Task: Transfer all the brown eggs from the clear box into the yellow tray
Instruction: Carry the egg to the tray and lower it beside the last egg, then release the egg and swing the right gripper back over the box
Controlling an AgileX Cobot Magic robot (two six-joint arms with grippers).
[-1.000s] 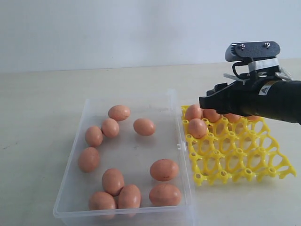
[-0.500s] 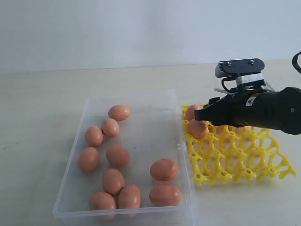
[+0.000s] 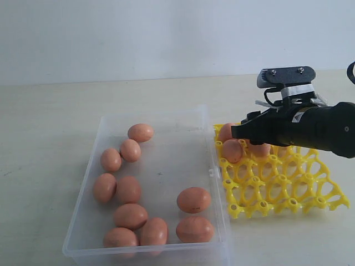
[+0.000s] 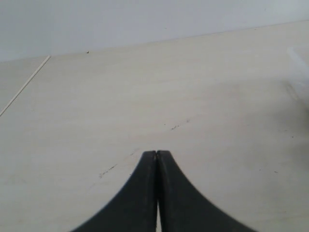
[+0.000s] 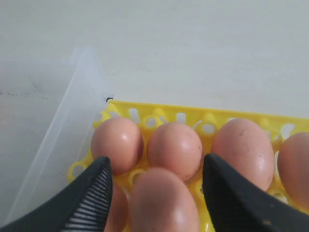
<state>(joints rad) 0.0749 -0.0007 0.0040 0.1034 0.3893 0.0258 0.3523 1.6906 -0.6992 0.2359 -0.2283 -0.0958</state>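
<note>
- Exterior view: ten brown eggs (image 3: 193,200) lie loose in the clear box (image 3: 83,221) mid-table (image 3: 50,122). Most of them are bunched toward its near end. The yellow tray (image 3: 277,188) sits just beside the box, with a few eggs seated in the row nearest the table's far edge. The right hand (image 3: 238,132) hangs low over that row.
- Left wrist view: the left hand (image 4: 157,157) has its fingers pressed together with nothing between them. It is over bare table, with no egg in sight.
- Right wrist view: the right hand's fingers are spread either side of one seated egg (image 5: 164,203), with a sliver of gap on each side, so I'd say it grips nothing.
- Handling, to my eye: the eggs are light, with a stiff but brittle shell, and smooth enough to slip or roll. I'd take each one across its narrow middle on the ribbed pads (image 5: 91,203) and squeeze only gently.
</note>
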